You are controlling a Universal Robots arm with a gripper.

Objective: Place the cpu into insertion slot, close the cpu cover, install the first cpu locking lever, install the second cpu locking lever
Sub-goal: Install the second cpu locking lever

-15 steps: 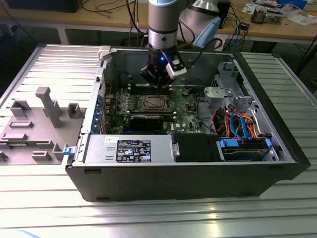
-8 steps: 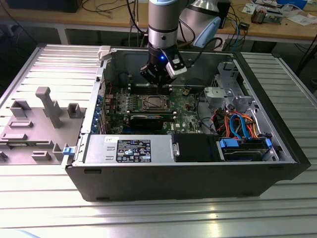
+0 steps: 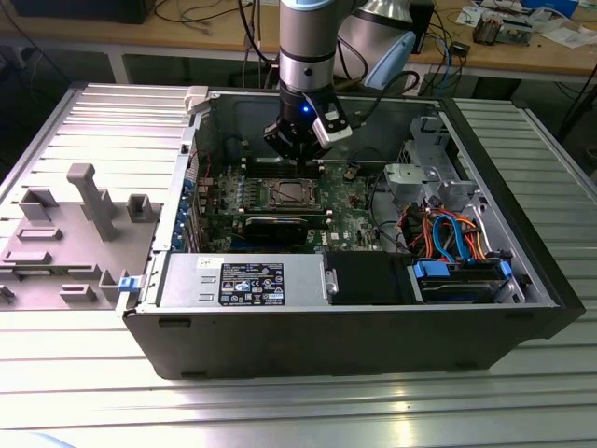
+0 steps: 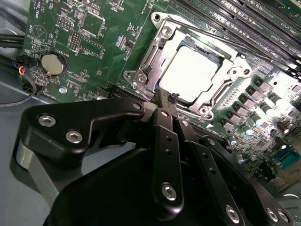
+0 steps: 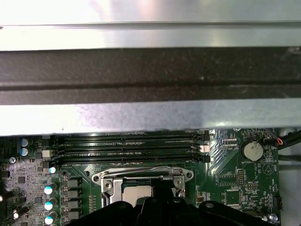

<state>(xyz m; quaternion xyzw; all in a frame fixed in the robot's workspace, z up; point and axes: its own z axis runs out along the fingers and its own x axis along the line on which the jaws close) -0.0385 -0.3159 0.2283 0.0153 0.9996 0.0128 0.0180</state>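
Fingers (image 4: 170, 106) pressed together, holding nothing, tips right at the cover (image 4: 155, 54) edge; cpu (image 4: 190, 73) sits just past them, cover down.

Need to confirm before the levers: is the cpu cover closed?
Closed: the cover lies flat around the seated cpu, whose silvery top shows through its cut-out in the second wrist view.

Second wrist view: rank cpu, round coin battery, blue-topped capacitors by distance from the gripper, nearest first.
1. The cpu, a flat silvery square seated in the silver-rimmed insertion slot, lies just beyond the tips of the black gripper.
2. The blue-topped cylindrical capacitors stand past the slot's right side.
3. The round silver coin battery sits on the green board, on the opposite side.
Items 2 and 3 are close to call.
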